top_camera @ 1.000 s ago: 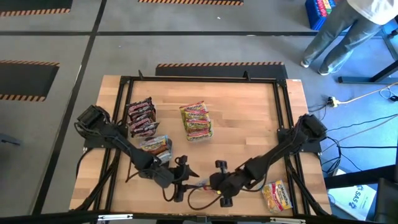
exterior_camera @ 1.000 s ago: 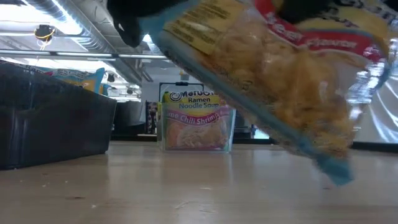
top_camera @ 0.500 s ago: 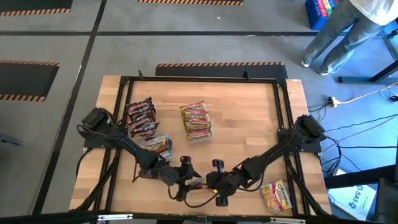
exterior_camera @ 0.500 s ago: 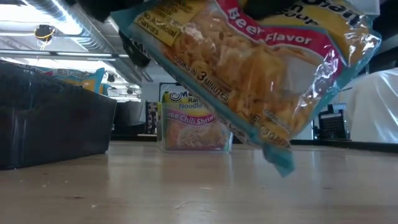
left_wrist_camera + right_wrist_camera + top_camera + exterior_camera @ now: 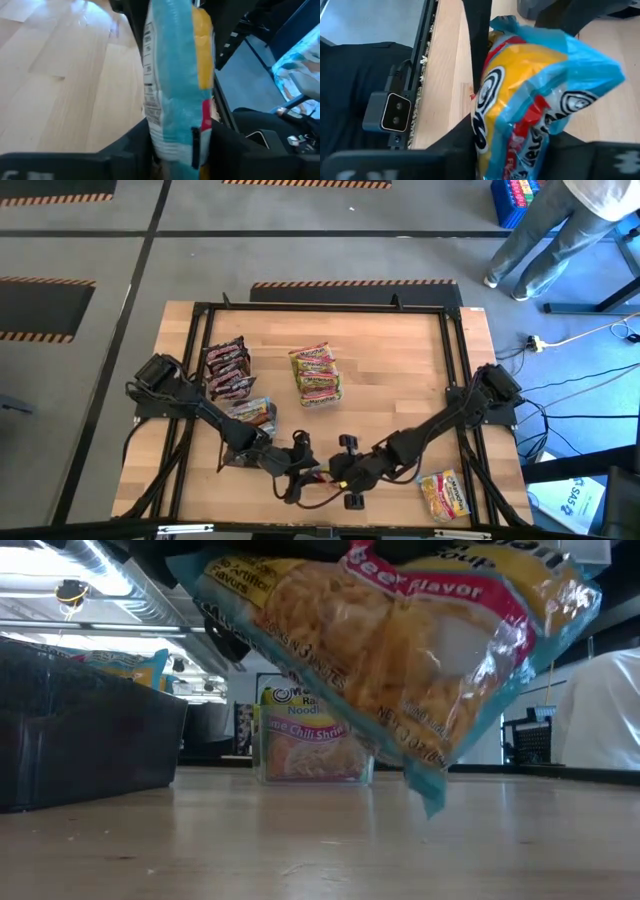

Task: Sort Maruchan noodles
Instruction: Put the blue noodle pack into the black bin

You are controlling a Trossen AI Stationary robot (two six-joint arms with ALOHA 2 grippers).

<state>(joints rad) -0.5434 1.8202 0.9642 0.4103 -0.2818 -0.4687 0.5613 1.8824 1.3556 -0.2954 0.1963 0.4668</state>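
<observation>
A yellow beef-flavour noodle packet (image 5: 400, 650) with a red band and blue edges hangs in the air over the table's near edge, between my two grippers. In the high view only a sliver of the packet (image 5: 318, 476) shows. My left gripper (image 5: 297, 470) comes at it from the left and my right gripper (image 5: 343, 473) from the right, and the right is shut on it while the left is still closing. The left wrist view sees the packet (image 5: 175, 90) edge-on; the right wrist view sees the packet's (image 5: 525, 90) printed face. My left gripper is closing on the packet with its two fingers (image 5: 132, 147), which are at its two flat faces at one end (image 5: 172, 135). It comes in level from the table's left. The packet is lifted clear of the table. My right gripper pinches the packet's other end (image 5: 515, 135) between its fingers (image 5: 462, 140), reaching in at a downward slant from the table's right. The packet slants in the hold with one blue corner (image 5: 432, 802) lowest, above the wood.
On the table lie a stack of maroon packets (image 5: 227, 370), a silvery packet (image 5: 250, 415), a stack of yellow-pink packets (image 5: 315, 373) and one yellow packet (image 5: 445, 493) near the right near corner. A dark bin (image 5: 80, 730) shows in the low view. A person (image 5: 560, 230) stands beyond the far right corner.
The right gripper has drawn closer to the left one over the near edge, moving left. In the low view the packet has shifted left and turned a little steeper, its low corner rising.
</observation>
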